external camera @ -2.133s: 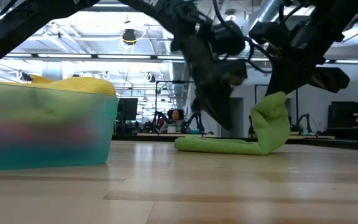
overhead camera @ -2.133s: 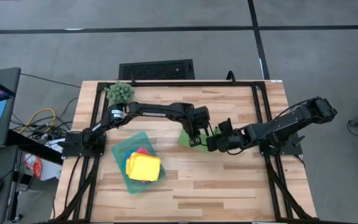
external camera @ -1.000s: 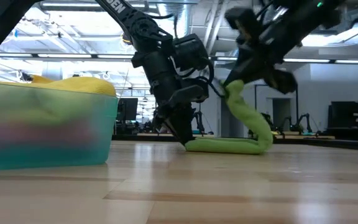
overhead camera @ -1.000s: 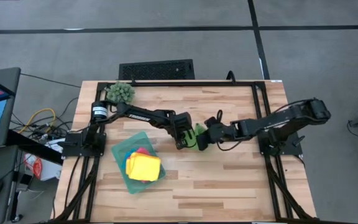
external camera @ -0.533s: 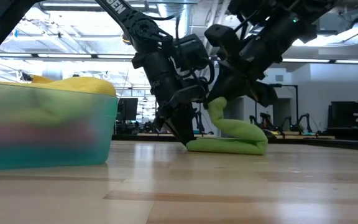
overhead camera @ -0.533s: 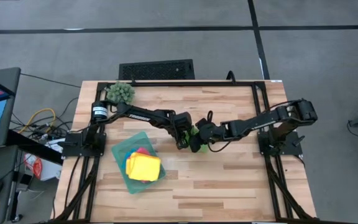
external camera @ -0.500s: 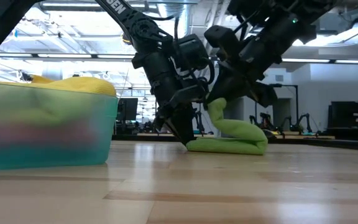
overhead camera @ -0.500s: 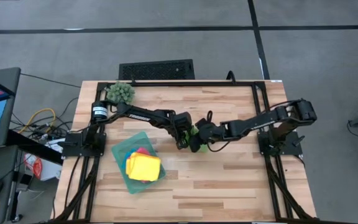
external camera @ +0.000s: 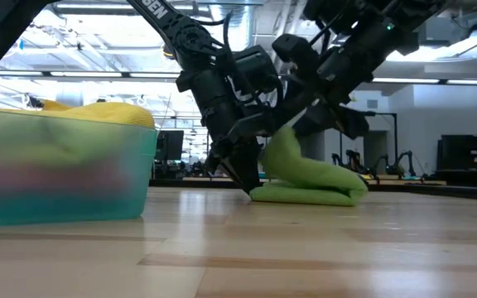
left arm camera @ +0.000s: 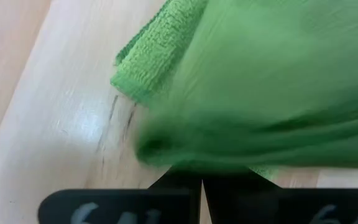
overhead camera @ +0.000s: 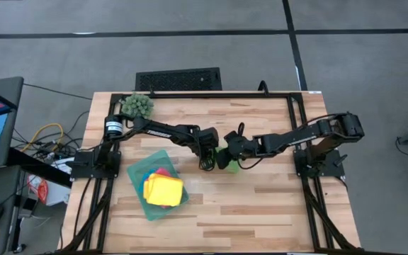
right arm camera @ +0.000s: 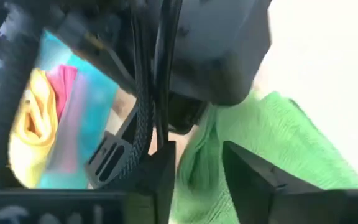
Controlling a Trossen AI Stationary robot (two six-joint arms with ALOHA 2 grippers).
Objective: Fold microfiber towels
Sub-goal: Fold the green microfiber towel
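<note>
A green microfiber towel (overhead camera: 230, 167) lies mid-table, folded over itself; its lower layer rests flat on the wood (external camera: 305, 195) and its upper flap (external camera: 284, 149) rises toward my right gripper. My left gripper (external camera: 245, 184) is shut at the towel's left end, seen close in its wrist view (left arm camera: 202, 183). My right gripper (right arm camera: 197, 171) is open, one finger on either side of the raised flap (right arm camera: 253, 130). Yellow (overhead camera: 163, 190) and pink (overhead camera: 163, 172) towels lie in the teal tray (overhead camera: 137, 173). My left gripper's shut fingertips meet the towel's left end (external camera: 255, 190) at table level, slanting down from the table's left. The hanging green flap (left arm camera: 241, 137) hides the tips, so whether cloth lies between them cannot be told. My right gripper: I cannot tell whether its spread fingers (right arm camera: 244, 168) touch the flap.
The teal tray (external camera: 98, 190) stands left of the towel, near the table's front left. A spiky green ball plant (overhead camera: 138, 105) sits at the far left corner. Bare wood (overhead camera: 261, 205) stretches along the near and right sides.
My right gripper has carried the towel's raised end toward the table's left, over the lower layer and up to the left gripper, staying about level. The flap has folded over and now sags wider and lower onto the layer beneath.
</note>
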